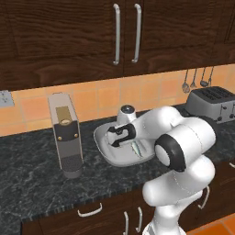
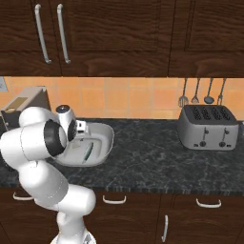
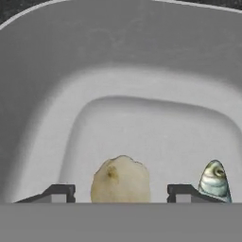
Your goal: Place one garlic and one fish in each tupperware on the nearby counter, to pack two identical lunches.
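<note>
Nearest the hand camera, the jaws [image 3: 121, 191] stand apart, one dark tip on each side of the garlic [image 3: 121, 180] with a gap showing at each flank, so they are not clamped on it. It seems to be set down rather than held. It is a pale, cream-yellow, lumpy bulb with a small brownish mark near its top, and it sits on the floor of the tupperware [image 3: 47, 118]. Judging by this, the garlic is being let go where the task wants it, low inside the container so it cannot roll off.

Just beside the garlic, past one jaw tip, the head of the fish [image 3: 215, 182] pokes up: silvery grey-green, with a dark eye. From the left base view the fish [image 1: 136, 147] lies as a slim streak on the tupperware's floor, close under the hand. So this tupperware appears to hold its one garlic and one fish.

The tupperware itself is a wide, shallow, light grey tub with rounded corners and a broad sloping wall. It rests on the surface [image 2: 152, 157], black-grey speckled stone, with dark drawers below.

Further from the tupperware, a tall coffee machine [image 1: 65, 135] stands on the surface to one side and a silver toaster [image 2: 208, 127] well apart on the other, near the hanging utensils [image 2: 200, 93] against the orange tiled wall.
</note>
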Robot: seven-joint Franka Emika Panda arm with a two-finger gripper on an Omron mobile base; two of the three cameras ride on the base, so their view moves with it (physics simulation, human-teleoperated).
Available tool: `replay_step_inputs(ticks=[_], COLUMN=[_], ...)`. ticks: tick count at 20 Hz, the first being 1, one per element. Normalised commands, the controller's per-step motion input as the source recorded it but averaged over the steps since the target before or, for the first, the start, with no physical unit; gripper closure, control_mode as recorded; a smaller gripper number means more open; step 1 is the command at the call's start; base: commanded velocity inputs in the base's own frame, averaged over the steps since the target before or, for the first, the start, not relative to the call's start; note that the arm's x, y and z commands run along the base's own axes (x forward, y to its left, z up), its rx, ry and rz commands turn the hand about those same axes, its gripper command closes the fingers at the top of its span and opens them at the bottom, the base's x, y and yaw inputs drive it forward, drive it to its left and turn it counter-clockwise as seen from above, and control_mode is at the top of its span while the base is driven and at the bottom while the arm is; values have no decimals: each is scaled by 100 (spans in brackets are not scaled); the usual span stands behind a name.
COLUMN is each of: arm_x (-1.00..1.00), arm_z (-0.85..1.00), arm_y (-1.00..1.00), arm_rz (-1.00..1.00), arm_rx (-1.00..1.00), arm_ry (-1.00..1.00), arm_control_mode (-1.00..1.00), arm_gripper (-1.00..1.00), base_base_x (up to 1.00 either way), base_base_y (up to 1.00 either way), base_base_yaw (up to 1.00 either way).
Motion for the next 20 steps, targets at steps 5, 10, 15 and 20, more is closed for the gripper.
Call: replay_step_inputs(ticks=[5,10,15,20], arm_x=[-11,-68,-100,-100], arm_z=[42,61,66,50], arm_y=[0,-18,-49,-64], arm_rz=[0,3,6,16], arm_rx=[6,10,12,4], arm_ry=[0,-15,-31,-39], arm_control_mode=[-100,-100,-100,-100], arm_gripper=[-100,-100,-100,-100], base_base_x=[0,0,0,0], base_base_y=[0,0,0,0], base_base_yaw=[0,0,0,0])
